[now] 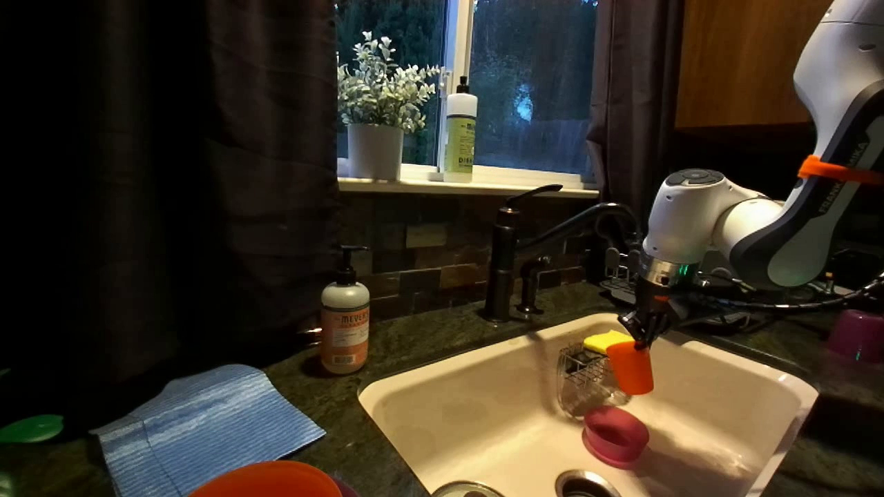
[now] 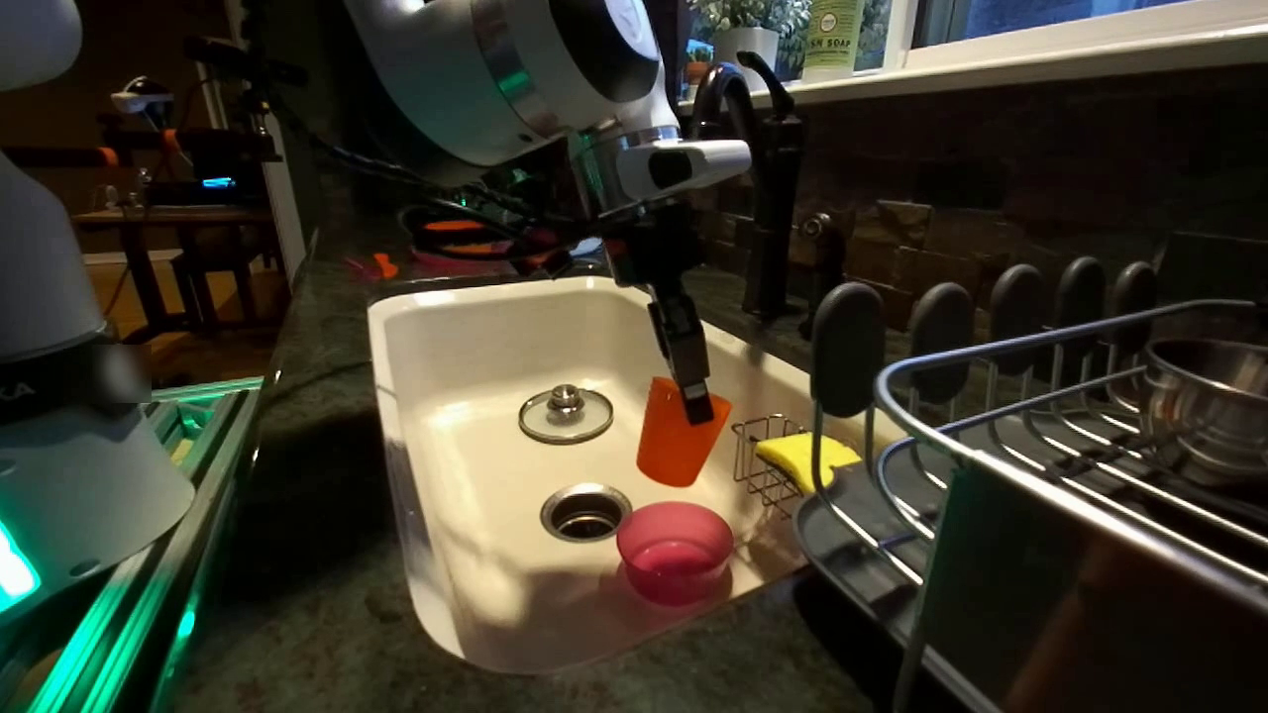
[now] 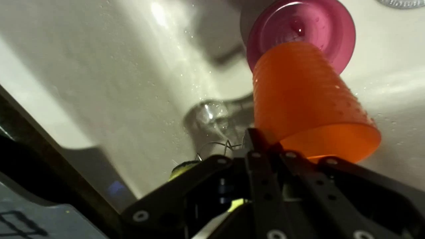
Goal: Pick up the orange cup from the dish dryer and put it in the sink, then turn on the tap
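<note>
My gripper is shut on the wall of the orange cup near its rim. The cup hangs tilted above the sink floor; it also shows in an exterior view and large in the wrist view. The gripper also shows in the wrist view. The cream sink lies below the cup. The dark tap stands behind the sink, its lever raised and its spout partly behind the arm; I see no water stream. The wire dish dryer stands beside the sink.
A pink bowl sits in the sink below the cup, near the drain and a glass lid. A yellow sponge rests in a wire caddy on the sink wall. A pump bottle and blue cloth lie on the counter.
</note>
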### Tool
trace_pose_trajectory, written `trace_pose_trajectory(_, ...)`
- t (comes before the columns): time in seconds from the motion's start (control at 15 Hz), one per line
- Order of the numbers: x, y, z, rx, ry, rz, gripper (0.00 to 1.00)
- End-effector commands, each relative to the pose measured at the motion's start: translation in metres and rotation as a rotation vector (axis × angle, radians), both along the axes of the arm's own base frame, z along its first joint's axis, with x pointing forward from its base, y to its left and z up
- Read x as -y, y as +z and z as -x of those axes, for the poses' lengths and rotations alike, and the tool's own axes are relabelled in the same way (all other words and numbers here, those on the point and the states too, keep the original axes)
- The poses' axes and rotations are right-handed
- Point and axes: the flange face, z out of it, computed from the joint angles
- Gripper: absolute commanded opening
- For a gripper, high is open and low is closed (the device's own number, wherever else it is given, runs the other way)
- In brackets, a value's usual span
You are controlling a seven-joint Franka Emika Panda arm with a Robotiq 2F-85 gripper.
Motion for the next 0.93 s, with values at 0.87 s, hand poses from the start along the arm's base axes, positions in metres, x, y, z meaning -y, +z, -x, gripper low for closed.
trace_pose_trajectory(0.87,-0.008,-0.042,-0.006,-0.017,0.071,-0.012,0.01)
